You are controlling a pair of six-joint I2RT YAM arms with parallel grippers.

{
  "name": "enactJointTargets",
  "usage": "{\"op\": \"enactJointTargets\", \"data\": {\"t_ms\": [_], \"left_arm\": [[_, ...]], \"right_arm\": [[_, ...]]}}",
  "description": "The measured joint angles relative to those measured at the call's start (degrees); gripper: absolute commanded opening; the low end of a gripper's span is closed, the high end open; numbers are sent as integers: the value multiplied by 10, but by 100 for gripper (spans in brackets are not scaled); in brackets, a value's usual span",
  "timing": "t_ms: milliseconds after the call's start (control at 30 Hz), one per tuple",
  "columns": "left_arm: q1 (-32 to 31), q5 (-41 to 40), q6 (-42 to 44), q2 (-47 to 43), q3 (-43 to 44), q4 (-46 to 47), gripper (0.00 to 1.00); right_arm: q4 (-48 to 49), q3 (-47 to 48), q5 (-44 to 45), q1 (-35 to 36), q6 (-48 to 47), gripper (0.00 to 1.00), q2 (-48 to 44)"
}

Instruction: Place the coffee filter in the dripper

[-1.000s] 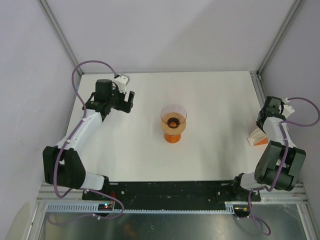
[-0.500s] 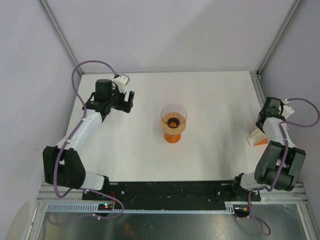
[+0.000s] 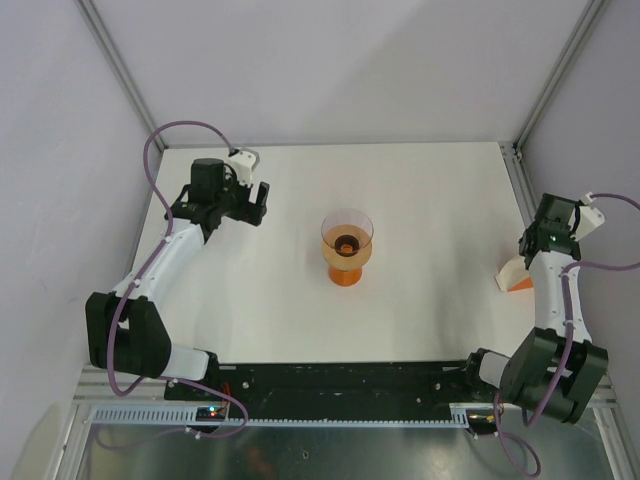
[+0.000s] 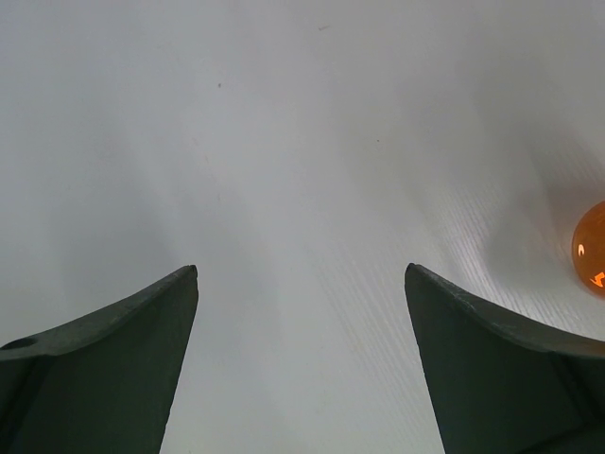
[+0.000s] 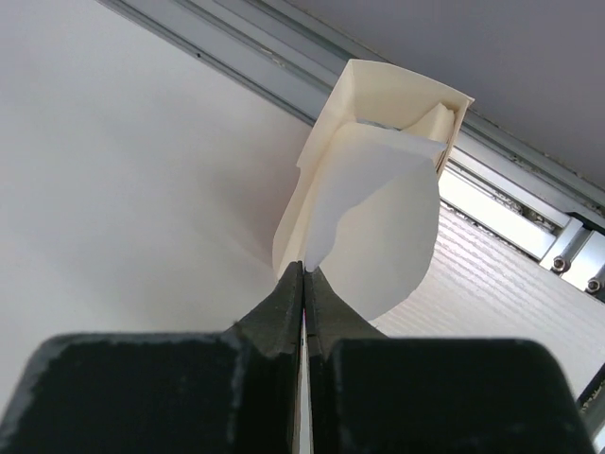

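Note:
The translucent orange dripper point(image 3: 347, 245) stands upright mid-table; an orange sliver of the dripper point(image 4: 591, 248) also shows at the right edge of the left wrist view. At the table's right edge my right gripper point(image 5: 303, 267) is shut on the rim of the thin white coffee filter point(image 5: 378, 222). The filter curves up from the fingertips, and its far end still sits in the open cream packet point(image 5: 326, 151). In the top view the right gripper point(image 3: 545, 242) hangs just above the white-and-orange packet point(image 3: 513, 278). My left gripper point(image 3: 250, 203) is open over bare table at the far left.
An aluminium frame rail point(image 5: 510, 203) runs along the table's right edge just behind the packet. Grey enclosure walls point(image 3: 60, 150) close in the left, back and right sides. The left gripper point(image 4: 302, 270) has only white table between its fingers.
The right jaws closed on the filter's edge. The right arm's elbow swung toward the near edge and the wrist shifted slightly right. The left arm and dripper stayed put.

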Motion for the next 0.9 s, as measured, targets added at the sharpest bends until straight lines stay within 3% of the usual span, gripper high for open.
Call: {"op": "enactJointTargets", "data": {"t_ms": [900], "left_arm": [[0,19,0,0,0,0,95]], "right_arm": [[-18,0,-62,33,12,0,-113]]}}
